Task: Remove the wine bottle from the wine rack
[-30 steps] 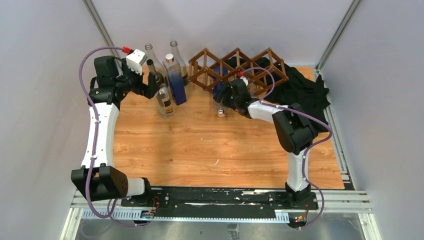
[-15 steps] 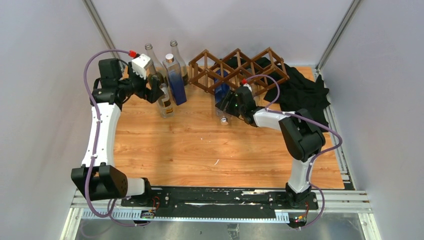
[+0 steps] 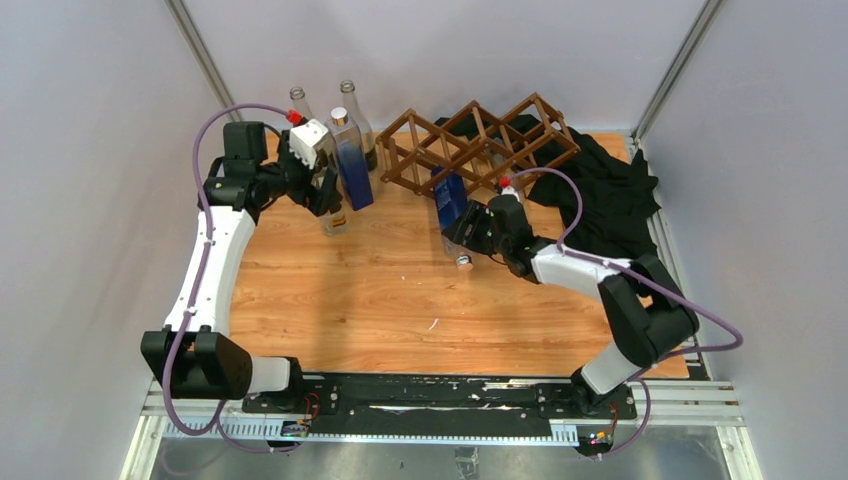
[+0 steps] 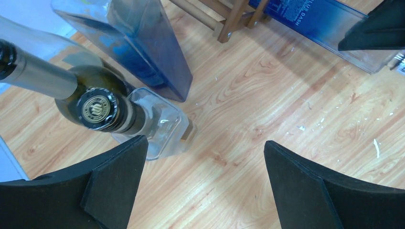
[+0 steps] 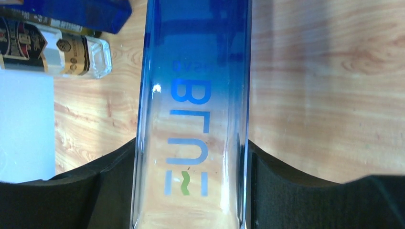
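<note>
The wine rack point(image 3: 480, 140), a dark brown wooden lattice, stands at the back of the table. My right gripper point(image 3: 472, 236) is shut on a blue square glass bottle point(image 3: 450, 205) and holds it lying down, cap towards me. The bottle's far end is at the rack's front edge. In the right wrist view the bottle point(image 5: 193, 95) fills the gap between the black fingers point(image 5: 282, 191). My left gripper point(image 3: 325, 192) is open and empty above the standing bottles. The held bottle point(image 4: 320, 24) and a rack leg point(image 4: 234, 19) also show in the left wrist view.
A group of upright bottles stands at the back left: a tall blue one point(image 3: 350, 160), a dark green one point(image 4: 98, 109), a clear square one point(image 4: 160, 126) and clear ones behind point(image 3: 347, 100). A black cloth point(image 3: 610, 190) lies at the right of the rack.
My right gripper has drawn the blue bottle out of the rack towards the near side and right. The rack has shifted a little. My left gripper has moved right, over the standing bottles.
</note>
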### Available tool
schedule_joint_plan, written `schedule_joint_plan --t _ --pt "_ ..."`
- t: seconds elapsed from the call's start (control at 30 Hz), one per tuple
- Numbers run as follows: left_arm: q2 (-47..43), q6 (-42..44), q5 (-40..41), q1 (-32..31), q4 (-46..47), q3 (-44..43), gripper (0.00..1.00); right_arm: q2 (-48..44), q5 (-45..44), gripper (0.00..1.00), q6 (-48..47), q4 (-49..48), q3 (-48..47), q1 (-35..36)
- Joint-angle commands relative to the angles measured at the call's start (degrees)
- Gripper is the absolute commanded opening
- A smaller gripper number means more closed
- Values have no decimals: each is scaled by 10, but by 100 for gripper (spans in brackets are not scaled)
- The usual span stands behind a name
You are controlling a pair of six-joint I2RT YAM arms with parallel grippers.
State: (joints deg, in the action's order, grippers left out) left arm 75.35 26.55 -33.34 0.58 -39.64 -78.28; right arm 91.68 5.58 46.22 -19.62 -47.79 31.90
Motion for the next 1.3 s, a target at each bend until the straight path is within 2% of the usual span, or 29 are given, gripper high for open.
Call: schedule_joint_plan --t 0.0,0.33,0.67,0.77,0.97,1.07,1.27 --pt "-4 12 16 -25 -6 12 97 -64 1 0 -4 -11 38 34" --pt "0 25 47 -77 -7 15 96 -206 -8 0 4 38 103 55" --pt "17 58 104 -148 -16 12 94 -334 9 0 -12 164 121 55" --pt "16 81 119 -174 -28 10 94 -360 16 0 -33 235 97 54" --pt "-24 193 141 -239 -58 45 96 -351 63 0 -71 340 20 55" --pt "-50 239 139 -274 -68 69 100 -329 107 0 -83 359 -20 54" --pt "-136 307 112 -359 -64 131 100 -266 202 0 -92 370 -104 55"
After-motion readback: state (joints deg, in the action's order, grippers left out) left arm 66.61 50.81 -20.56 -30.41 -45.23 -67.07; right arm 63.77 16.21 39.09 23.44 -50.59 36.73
